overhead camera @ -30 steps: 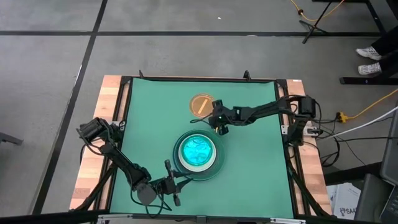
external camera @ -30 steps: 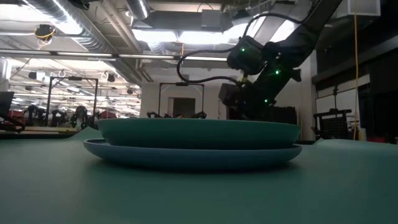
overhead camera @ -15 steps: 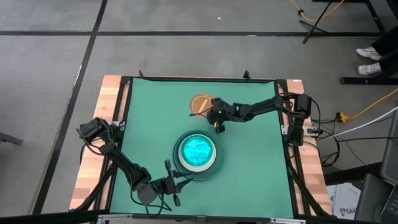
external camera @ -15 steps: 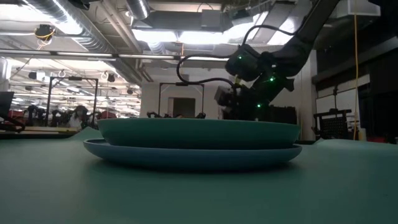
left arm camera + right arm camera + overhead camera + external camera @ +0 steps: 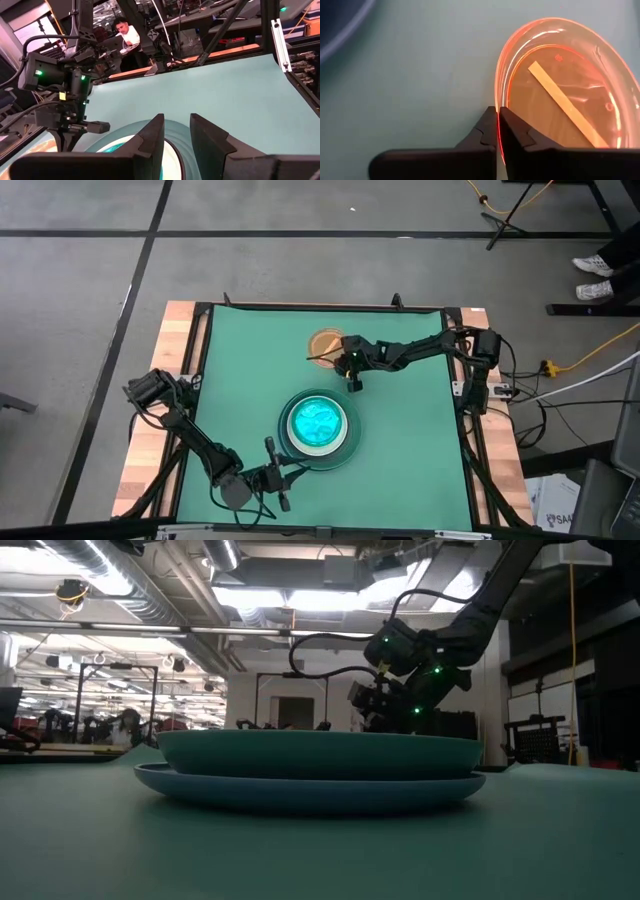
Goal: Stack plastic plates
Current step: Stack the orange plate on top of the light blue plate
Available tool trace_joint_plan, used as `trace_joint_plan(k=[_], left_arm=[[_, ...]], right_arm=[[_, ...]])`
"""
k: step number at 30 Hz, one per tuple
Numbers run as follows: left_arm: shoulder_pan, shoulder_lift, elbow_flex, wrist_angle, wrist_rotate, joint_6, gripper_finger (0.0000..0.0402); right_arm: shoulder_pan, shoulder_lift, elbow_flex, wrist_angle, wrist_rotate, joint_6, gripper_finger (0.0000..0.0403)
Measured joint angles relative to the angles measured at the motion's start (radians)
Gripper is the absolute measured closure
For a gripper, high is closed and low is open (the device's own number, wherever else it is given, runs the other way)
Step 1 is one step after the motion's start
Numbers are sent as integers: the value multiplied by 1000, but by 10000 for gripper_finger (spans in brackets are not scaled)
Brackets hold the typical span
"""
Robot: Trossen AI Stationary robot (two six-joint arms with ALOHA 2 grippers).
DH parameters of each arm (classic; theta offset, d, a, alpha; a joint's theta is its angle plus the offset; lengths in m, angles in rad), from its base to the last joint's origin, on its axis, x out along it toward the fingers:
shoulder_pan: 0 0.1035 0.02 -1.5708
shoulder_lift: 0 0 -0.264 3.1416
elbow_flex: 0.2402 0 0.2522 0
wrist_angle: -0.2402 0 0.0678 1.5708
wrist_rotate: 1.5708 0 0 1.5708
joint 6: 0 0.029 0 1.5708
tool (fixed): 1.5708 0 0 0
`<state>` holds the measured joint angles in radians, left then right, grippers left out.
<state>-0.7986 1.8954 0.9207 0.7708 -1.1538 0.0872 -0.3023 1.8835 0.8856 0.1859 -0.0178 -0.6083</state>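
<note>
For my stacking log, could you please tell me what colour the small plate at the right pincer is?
Translucent orange: the small plate, its rim pinched by the right pincer, shows best in the right wrist view.

You are getting even, soft light across the tabletop (image 5: 400, 440) in the high view, with only faint shadows lying under the arms. In the low view, ceiling lights (image 5: 300, 595) are glaring overhead, leaving the stacked plates (image 5: 320, 768) and the right arm (image 5: 440, 635) looking dim and backlit. In the right wrist view, the orange plate (image 5: 565, 95) is glowing along its rim, while the near dark fingers (image 5: 485, 135) are showing soft and slightly blurred.
</note>
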Motion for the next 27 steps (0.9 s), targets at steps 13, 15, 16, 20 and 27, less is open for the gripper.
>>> trace_joint_plan(k=[13,15,16,20,27], left_arm=[[0,0,0,0,0,0,314],[0,0,0,0,0,1,315],[0,0,0,0,0,1,314],[0,0,0,0,0,1,314],[0,0,0,0,0,1,315]], right_arm=[[0,-104,-3,-57,30,5,401],[0,-142,-3,-92,32,6,401],[1,-161,-3,-102,32,12,401],[1,-231,-3,-143,-34,42,402],[96,-290,-2,-153,-73,50,402]])
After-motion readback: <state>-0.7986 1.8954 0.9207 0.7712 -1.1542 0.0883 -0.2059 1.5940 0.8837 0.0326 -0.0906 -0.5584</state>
